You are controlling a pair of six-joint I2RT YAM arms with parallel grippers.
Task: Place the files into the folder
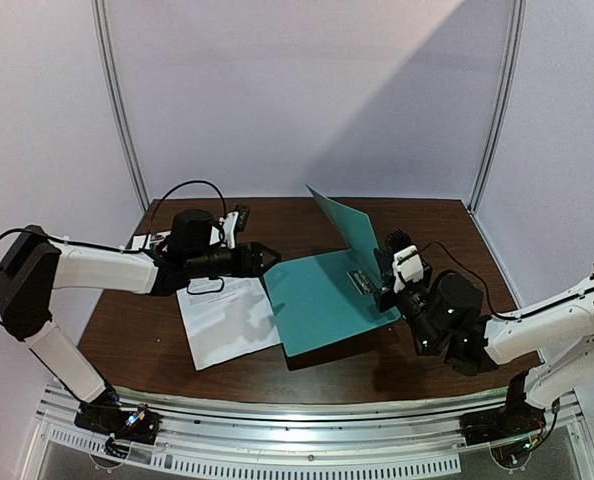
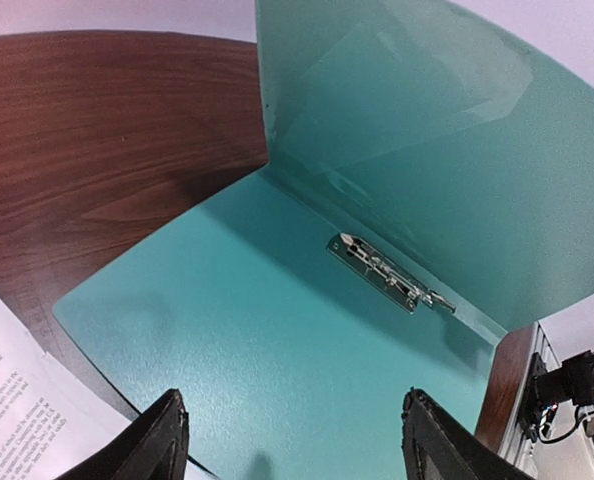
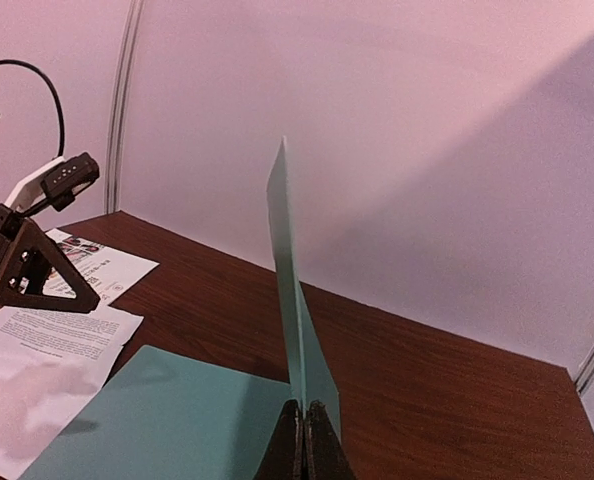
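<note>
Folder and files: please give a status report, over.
Right gripper shut on folder cover, holding it upright. Left gripper open, empty, over folder's edge. Both files on table beside folder, not in. Only metal clip on the inner page.

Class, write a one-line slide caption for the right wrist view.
The right gripper pinches the folder cover upright, with the files lying beside its open base.

The folder (image 1: 322,300) is plain teal-green throughout, with its clip (image 2: 387,272) shiny silver. The text sheet (image 1: 227,320) is white with black print, while the picture sheet (image 3: 95,262) is white with small colourful images (details too small to tell). The tabletop (image 2: 97,130) is dark reddish-brown wood grain. The left gripper (image 1: 273,258) and right gripper (image 3: 302,445) are both black.
</note>
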